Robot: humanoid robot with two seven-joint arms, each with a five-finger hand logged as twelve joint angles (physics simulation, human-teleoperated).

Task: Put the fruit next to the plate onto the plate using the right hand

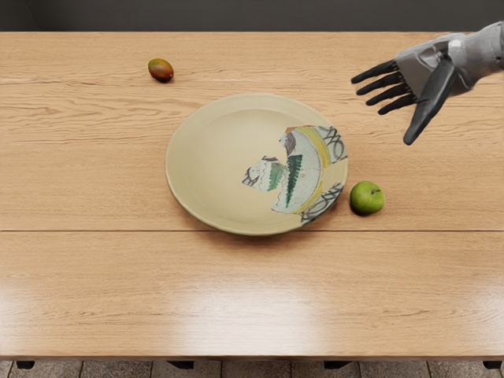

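Your target, the green apple [367, 197], sits on the desk [118, 283] just beside the plate [213, 150], at its right rim. The plate carries nothing. A second, reddish-green fruit [161, 69] lies well apart at the far left, so leave it alone. Your right hand [421, 75] hovers beyond the apple, fingers [379, 76] spread wide, holding nothing. You're in the approach, I judge: next, lower over the apple and close around it. The plate has a painted pattern but no readable writing.
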